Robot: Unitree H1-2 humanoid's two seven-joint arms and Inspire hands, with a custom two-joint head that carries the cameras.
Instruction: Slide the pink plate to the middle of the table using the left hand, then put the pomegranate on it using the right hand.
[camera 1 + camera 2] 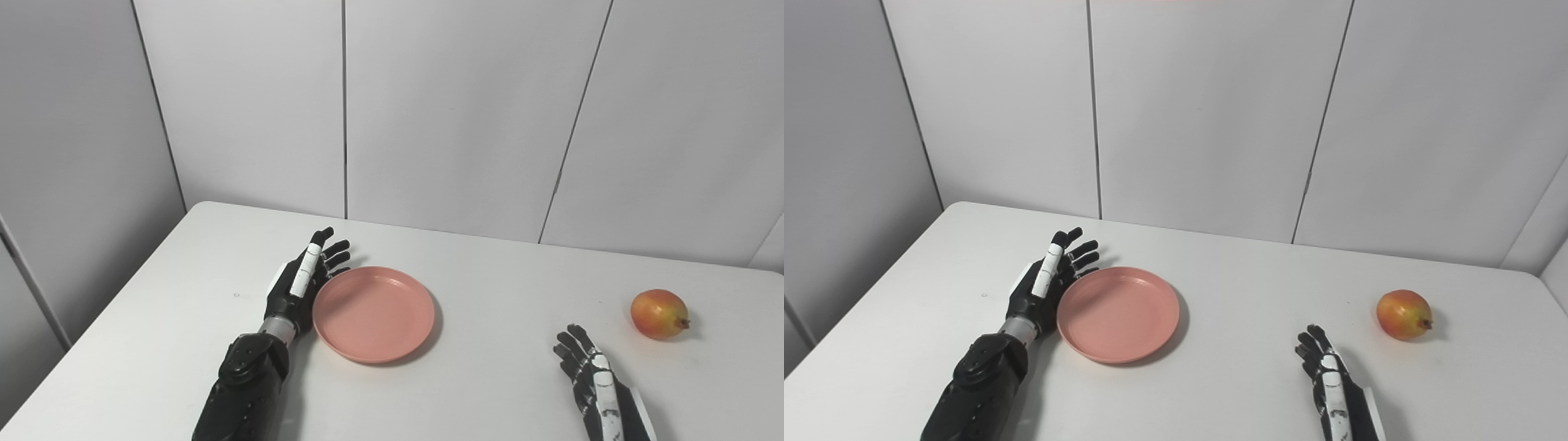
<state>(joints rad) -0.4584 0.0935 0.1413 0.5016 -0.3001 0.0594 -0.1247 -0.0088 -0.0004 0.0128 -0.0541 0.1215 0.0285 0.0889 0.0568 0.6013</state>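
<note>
The pink plate (373, 313) lies flat on the white table (490, 269), a little left of centre, with nothing on it. My left hand (303, 278) stands on edge against the plate's left rim, open, fingers stretched toward the wall. A red-yellow pomegranate (659, 313) rests on the table at the right, its crown pointing right. Near the front edge my right hand (588, 367) lies open, holding nothing, a short way left of and in front of the pomegranate.
Grey wall panels (465, 110) rise right behind the table's far edge. The table's left edge (92, 324) runs diagonally past my left arm. Bare tabletop lies between the plate and the pomegranate.
</note>
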